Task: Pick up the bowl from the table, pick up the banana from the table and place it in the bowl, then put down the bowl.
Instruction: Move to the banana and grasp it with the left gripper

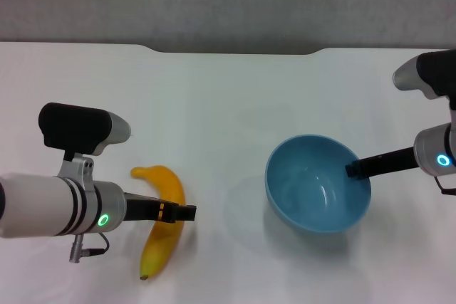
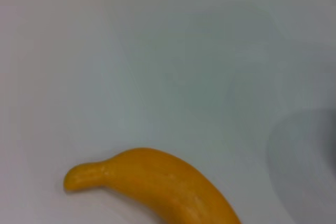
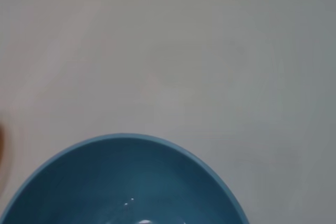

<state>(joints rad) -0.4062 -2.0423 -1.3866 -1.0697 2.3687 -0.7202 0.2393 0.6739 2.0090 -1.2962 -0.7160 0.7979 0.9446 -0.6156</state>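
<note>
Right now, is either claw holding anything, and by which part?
The right claw grips the glossy light-blue bowl by its rim, on the robot's right side. The left claw sits across the middle of the curved yellow banana; whether it grips cannot be told.

The left gripper [image 1: 178, 212] covers the middle of the banana [image 1: 162, 247]; its finger gap cannot be read. At the bowl [image 1: 313, 194] rim, the right gripper [image 1: 354, 169] tip hides its grip; wrist views crop both items
</note>
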